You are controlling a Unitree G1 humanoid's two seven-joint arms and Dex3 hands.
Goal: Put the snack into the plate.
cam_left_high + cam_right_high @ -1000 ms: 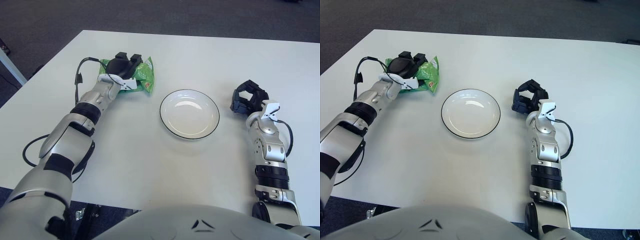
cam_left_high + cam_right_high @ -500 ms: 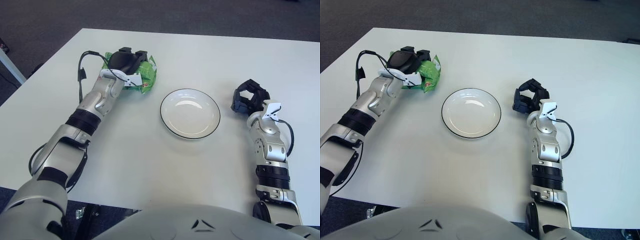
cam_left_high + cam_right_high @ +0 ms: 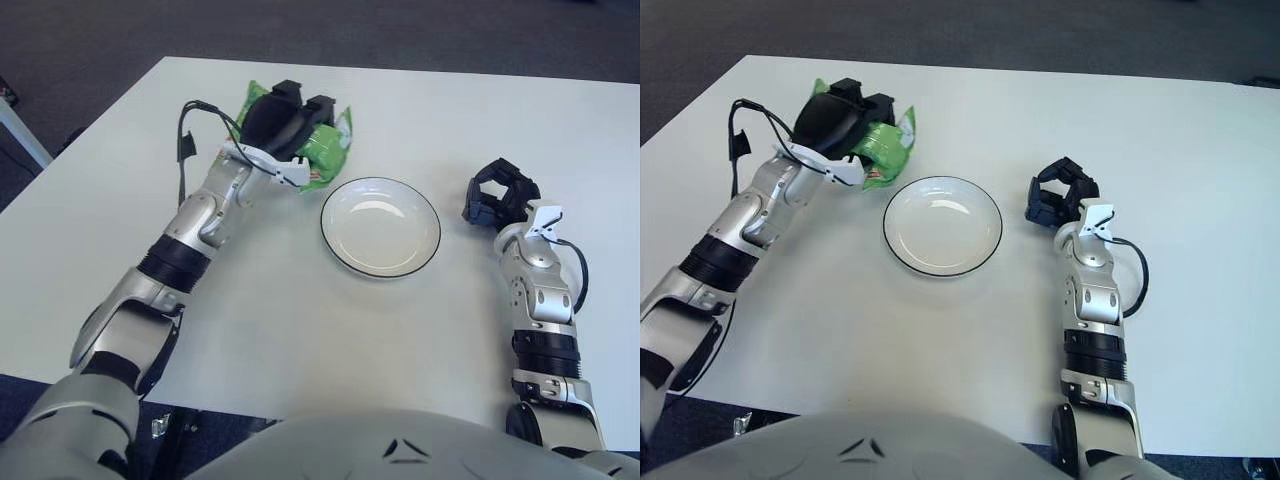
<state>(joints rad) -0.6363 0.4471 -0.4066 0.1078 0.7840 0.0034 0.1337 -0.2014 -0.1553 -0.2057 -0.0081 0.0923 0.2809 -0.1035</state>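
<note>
My left hand (image 3: 283,118) is shut on a green snack bag (image 3: 328,150) and holds it lifted above the table, just left of the plate. The bag also shows in the right eye view (image 3: 888,146). The white plate (image 3: 380,226) with a dark rim lies at the middle of the white table and holds nothing. My right hand (image 3: 498,193) rests on the table to the right of the plate, fingers curled, holding nothing.
The white table (image 3: 300,320) spans the view; its far edge and left edge border dark carpet (image 3: 100,40). A black cable (image 3: 188,150) runs along my left forearm.
My left hand has lifted the snack bag and carried it rightward toward the plate. The right hand has not moved.
</note>
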